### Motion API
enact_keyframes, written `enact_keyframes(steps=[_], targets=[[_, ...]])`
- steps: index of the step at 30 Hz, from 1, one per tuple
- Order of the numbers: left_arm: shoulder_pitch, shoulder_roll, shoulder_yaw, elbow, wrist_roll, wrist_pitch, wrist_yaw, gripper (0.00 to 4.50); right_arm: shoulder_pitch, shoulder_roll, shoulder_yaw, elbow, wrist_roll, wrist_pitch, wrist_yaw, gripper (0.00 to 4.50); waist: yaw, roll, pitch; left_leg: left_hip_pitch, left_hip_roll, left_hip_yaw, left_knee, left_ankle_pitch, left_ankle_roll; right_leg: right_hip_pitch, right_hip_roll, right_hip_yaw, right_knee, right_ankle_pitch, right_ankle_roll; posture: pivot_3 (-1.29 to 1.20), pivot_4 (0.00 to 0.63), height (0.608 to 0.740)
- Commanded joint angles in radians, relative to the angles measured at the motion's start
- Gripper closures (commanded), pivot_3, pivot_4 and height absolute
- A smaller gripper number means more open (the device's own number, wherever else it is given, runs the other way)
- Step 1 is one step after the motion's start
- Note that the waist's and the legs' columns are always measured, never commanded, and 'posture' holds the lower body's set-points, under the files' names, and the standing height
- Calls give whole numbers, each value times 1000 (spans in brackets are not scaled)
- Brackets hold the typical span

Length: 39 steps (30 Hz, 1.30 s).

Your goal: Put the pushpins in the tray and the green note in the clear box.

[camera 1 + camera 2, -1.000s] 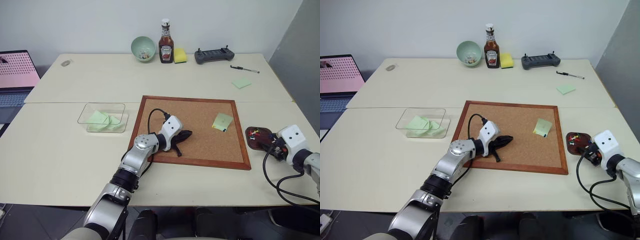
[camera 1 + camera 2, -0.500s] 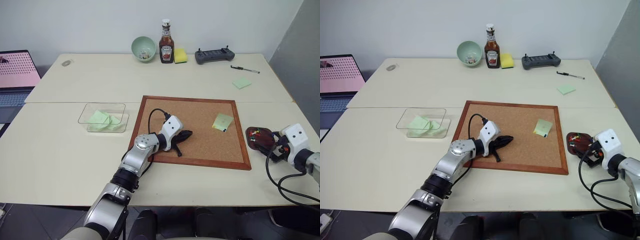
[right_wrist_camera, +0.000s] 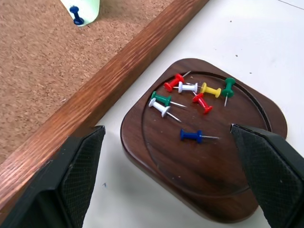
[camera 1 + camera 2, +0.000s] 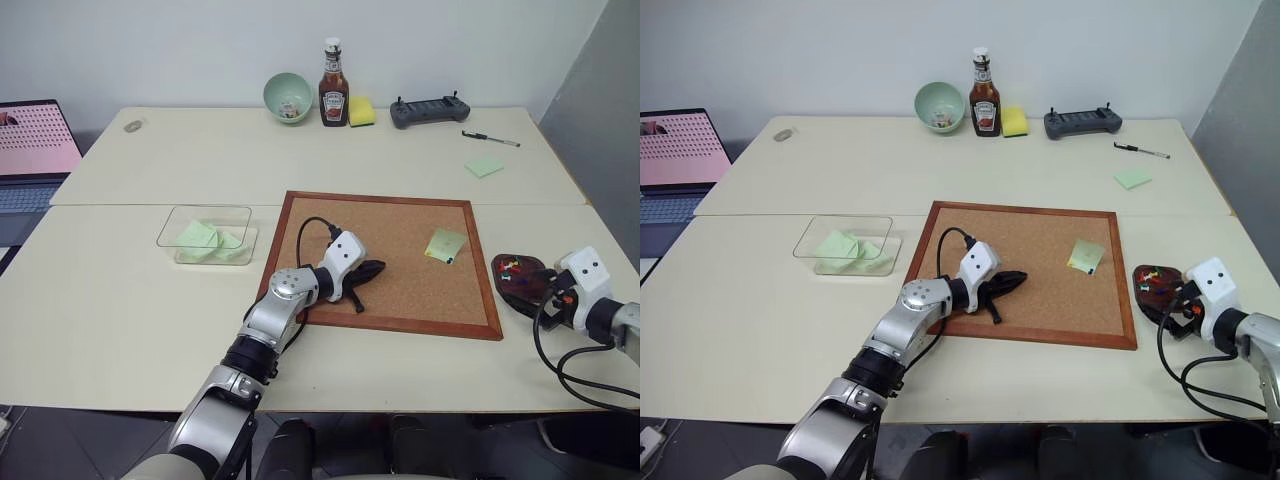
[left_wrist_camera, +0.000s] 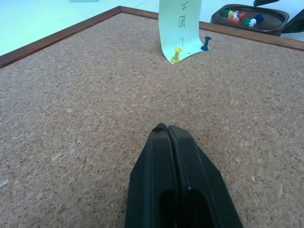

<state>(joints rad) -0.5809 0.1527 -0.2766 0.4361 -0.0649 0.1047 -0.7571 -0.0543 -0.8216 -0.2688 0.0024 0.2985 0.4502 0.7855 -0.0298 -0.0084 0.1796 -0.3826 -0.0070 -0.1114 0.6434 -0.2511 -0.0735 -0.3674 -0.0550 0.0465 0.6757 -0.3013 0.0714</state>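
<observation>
Dark handwritten characters run down the green note (image 5: 180, 26) pinned on the corkboard (image 5: 95, 95), at the frame's top; not legible.

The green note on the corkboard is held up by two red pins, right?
Not quite. The green note on the corkboard is held up by two pins, but one is yellow and one is blue, not red. The left wrist view shows it.

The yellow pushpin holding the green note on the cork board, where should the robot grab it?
Best guess: pinch the yellow pushpin by its waisted head, coming from above the cork board and pulling straight off. The head stands proud of the green note, giving the right pincer two sides to squeeze.
</observation>
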Motion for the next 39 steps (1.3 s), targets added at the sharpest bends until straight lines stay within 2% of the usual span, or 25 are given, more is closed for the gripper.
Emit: enact_keyframes(steps=[1,8,13,21,29,34,35,36,37,39], targets=[[10,2,-10,34,28,15,9,4500,-22,12,-71,-84,82,20,10,9,0,0,0,0,0,0,0,0,0,0,0,0,0,0,0,0,150,740],[9,3,-7,39,27,16,12,4500,-24,52,5,-255,178,143,17,9,0,0,0,0,0,0,0,0,0,0,0,0,0,0,0,0,150,740],[10,2,-7,34,27,19,14,4500,-60,104,114,-299,167,175,-2,9,0,0,0,0,0,-1,0,0,0,0,0,0,0,0,0,0,150,740],[16,0,-8,25,27,26,19,4500,-207,177,227,-140,66,91,-36,9,0,0,0,0,0,-1,0,0,0,0,0,-1,0,0,0,0,150,740],[26,2,-9,11,27,32,23,4500,-304,189,248,62,-13,-16,-15,9,0,0,0,0,0,-1,0,0,0,-1,0,-1,0,0,0,0,150,740],[29,0,-10,5,27,35,25,4500,-314,181,236,101,-19,-34,-2,9,0,0,0,0,0,-1,0,0,0,-1,0,-1,0,0,0,0,150,740],[30,1,-10,4,26,36,25,4500,-314,181,232,104,-18,-35,-4,377,0,0,0,0,0,-1,0,0,0,-1,0,-1,0,0,0,0,150,740],[31,1,-10,3,26,37,25,4500,-314,180,230,106,-17,-36,-4,455,0,0,0,0,0,-1,0,0,0,-1,0,-1,0,0,0,0,150,740],[32,1,-10,1,26,38,24,4500,-315,180,229,108,-17,-37,-5,760,0,0,0,0,0,-1,0,0,0,-1,0,-1,0,0,0,0,150,740],[33,2,-11,-1,26,39,25,4500,-315,180,228,110,-17,-39,-5,1088,0,0,0,0,0,-1,0,0,0,-1,0,-1,0,0,0,0,150,740]])
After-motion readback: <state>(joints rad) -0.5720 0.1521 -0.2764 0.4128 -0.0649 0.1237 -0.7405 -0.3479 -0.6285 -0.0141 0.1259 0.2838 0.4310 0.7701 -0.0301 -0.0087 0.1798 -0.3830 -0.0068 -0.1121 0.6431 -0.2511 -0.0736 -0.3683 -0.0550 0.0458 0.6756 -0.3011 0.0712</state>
